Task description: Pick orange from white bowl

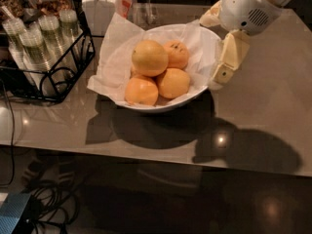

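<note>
The white bowl (161, 105) stands on the grey table, lined with crumpled white paper. The orange (149, 57), the largest and palest fruit, lies on top at the left of the pile. Three smaller, deeper-orange fruits lie around it, one with a dark stem spot (178, 53). My gripper (212, 50) is at the bowl's right rim, to the right of the fruits and apart from the orange. It is open and empty. One cream finger (227, 62) hangs down just outside the rim.
A black wire rack (73, 77) holding several lidded cups stands at the left, close to the bowl. A white jar (100, 6) stands behind the bowl. The table's front edge (146, 157) runs below, with cables (48, 199) on the floor.
</note>
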`<state>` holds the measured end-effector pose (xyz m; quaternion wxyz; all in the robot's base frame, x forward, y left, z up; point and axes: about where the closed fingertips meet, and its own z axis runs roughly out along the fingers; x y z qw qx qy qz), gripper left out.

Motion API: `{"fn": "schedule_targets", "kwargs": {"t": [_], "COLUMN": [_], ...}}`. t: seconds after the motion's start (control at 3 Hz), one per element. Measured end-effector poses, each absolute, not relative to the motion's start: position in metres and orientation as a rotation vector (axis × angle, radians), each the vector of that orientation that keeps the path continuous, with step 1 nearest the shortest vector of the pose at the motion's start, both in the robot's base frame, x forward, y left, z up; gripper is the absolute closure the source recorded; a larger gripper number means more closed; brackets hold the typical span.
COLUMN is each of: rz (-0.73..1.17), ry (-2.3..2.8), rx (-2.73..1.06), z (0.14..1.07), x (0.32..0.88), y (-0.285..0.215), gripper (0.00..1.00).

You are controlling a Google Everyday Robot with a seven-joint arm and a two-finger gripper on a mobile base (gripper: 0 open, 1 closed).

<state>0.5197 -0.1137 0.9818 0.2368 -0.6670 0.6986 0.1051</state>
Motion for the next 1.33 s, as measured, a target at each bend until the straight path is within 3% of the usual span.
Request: {"fn": "schedule_targets", "kwargs": {"t": [1.33], "rz": [0.520], "ry": [1.791], "rx": [-1.912], "z": [0.951], "x": [0.576], "y": [-0.044], "gripper": [0.00]}}
